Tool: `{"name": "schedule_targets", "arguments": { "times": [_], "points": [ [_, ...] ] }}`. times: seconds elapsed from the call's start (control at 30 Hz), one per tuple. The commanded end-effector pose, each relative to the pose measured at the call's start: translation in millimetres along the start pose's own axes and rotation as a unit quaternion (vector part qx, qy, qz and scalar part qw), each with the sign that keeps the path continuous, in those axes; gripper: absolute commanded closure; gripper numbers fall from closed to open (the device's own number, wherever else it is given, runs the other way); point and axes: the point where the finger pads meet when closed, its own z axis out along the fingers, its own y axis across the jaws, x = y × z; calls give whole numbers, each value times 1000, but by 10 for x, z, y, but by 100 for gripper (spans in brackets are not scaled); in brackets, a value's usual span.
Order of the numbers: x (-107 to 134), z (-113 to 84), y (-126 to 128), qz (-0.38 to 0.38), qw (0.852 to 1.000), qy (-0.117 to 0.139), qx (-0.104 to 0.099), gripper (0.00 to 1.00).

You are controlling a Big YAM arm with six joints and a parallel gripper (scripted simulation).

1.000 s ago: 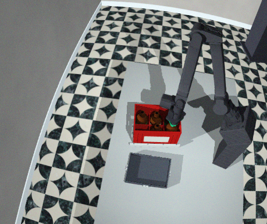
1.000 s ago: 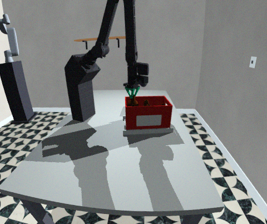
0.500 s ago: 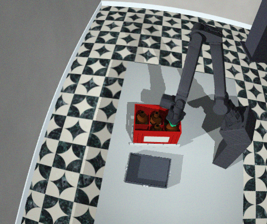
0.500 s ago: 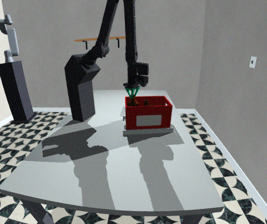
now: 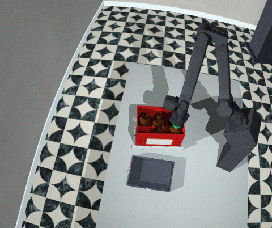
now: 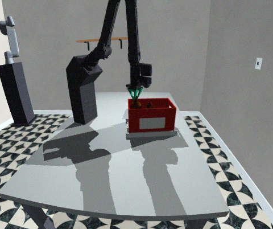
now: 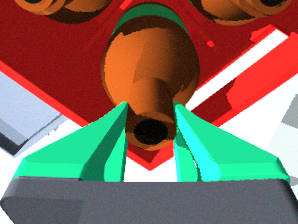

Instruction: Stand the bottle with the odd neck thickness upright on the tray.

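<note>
Bottle (image 5: 175,129) (image 6: 136,104) (image 7: 150,70) stands in the crate (image 5: 160,139) (image 6: 152,119) (image 7: 75,95), its neck between the tips of the pincer (image 5: 177,125) (image 6: 135,98) (image 7: 150,111). The pincer is partly closed, gripping this neck. The arm (image 5: 194,66) (image 6: 132,34) reaches down from above.

Gray wall (image 6: 166,34), checkered floor (image 5: 69,159) (image 6: 1,151); orange-brown shelf (image 6: 103,39), white switch plate (image 6: 260,63).

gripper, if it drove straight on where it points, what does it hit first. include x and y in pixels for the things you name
Most likely the brown bottle (image 5: 175,129) (image 6: 136,104) (image 7: 150,65) between its green fingers; depth is unclear.
</note>
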Motion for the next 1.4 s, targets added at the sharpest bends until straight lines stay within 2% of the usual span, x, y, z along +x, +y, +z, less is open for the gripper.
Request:
{"name": "schedule_targets", "arguments": {
  "times": [0.0, 0.97, 1.37],
  "points": [
    [-1, -80, 37, 2, 1000, -2, -4, 100],
    [-8, -360, 42, 3, 1000, -4, -5, 100],
    [-10, -420, 43, 2, 1000, -4, -5, 100]
  ]
}}
